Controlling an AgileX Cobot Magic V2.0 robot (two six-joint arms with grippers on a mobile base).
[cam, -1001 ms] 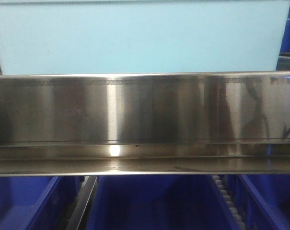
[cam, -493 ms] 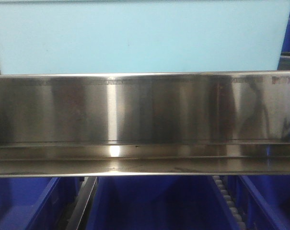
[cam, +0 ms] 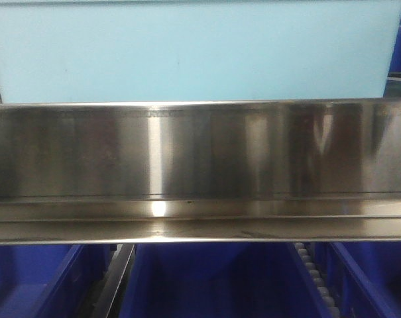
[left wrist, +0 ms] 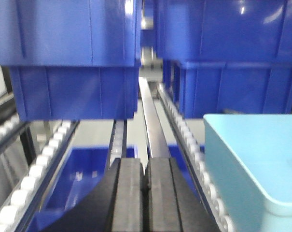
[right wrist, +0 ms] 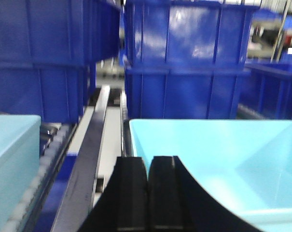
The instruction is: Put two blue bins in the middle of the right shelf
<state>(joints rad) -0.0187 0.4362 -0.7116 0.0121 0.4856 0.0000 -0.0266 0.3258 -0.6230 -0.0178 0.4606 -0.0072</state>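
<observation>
One pale blue bin (cam: 193, 53) fills the top of the front view, standing on the tier behind the broad steel front rail (cam: 200, 159) of the right shelf middle. In the left wrist view my left gripper (left wrist: 146, 166) is shut and empty over the roller tracks, and a pale blue bin (left wrist: 254, 164) lies just to its right. In the right wrist view my right gripper (right wrist: 148, 164) is shut, close to the left rim of an open pale blue bin (right wrist: 218, 154). A second pale blue bin (right wrist: 13, 154) lies at its left.
Dark royal-blue bins (left wrist: 78, 58) are stacked at the back of the tier, also in the right wrist view (right wrist: 184, 63). More dark blue bins (cam: 213, 281) sit on the tier below the rail. Roller tracks (left wrist: 184, 130) and a steel divider (right wrist: 85, 159) run between the bins.
The dark reflection at the right end of the steel rail has changed. The pale blue bin and the rail stay where they were.
</observation>
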